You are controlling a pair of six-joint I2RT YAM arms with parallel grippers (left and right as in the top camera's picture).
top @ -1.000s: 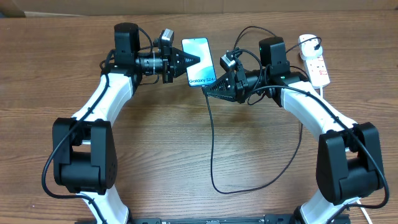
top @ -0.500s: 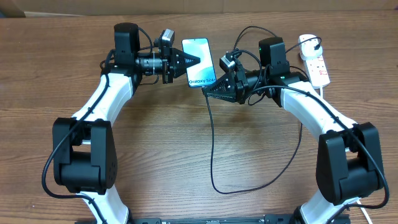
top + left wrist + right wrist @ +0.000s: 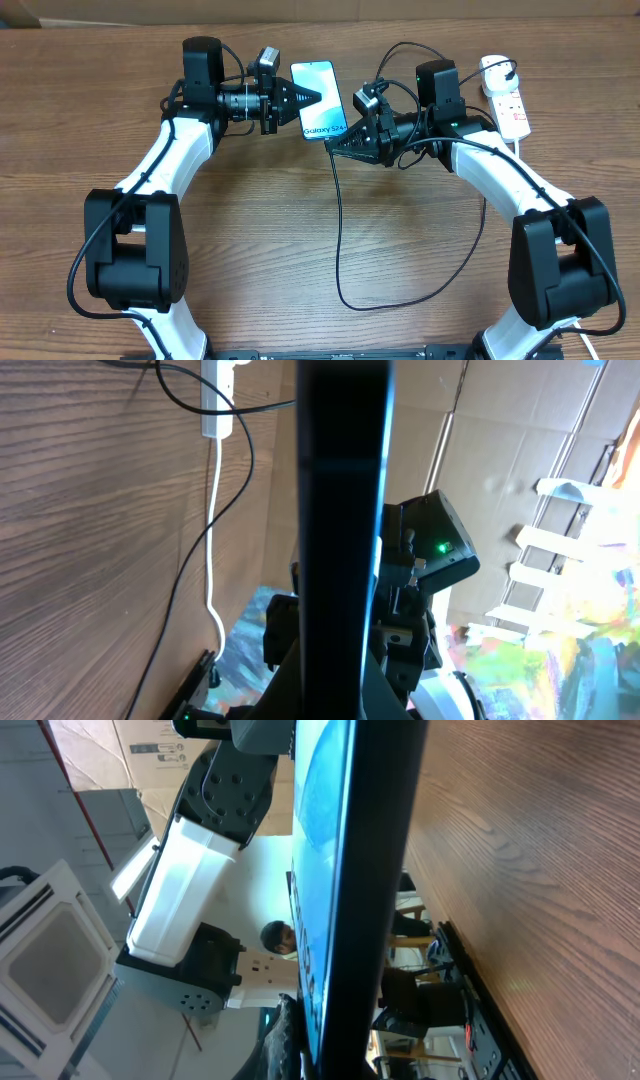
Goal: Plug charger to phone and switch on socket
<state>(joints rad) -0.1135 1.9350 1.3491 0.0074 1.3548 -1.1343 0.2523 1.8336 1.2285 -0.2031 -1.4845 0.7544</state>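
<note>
The phone (image 3: 328,110) sits towards the far edge of the counter (image 3: 250,240), screen up and slightly askew, between the two arms. Both wrist views show it edge-on, and the right wrist view shows it clear of the wood. The wide middle of the counter carries only the charger (image 3: 338,230), which drops from the phone's near end, loops near the front edge and climbs back to the right. The socket (image 3: 510,108) lies well apart at the far right corner. The left arm reaches inward, its left claw (image 3: 312,98) clenched on the phone's left edge. The right arm folds in from the other side, its right claw (image 3: 338,145) clenched at the phone's near end where the cable begins; I cannot tell whether it pinches plug or phone.
</note>
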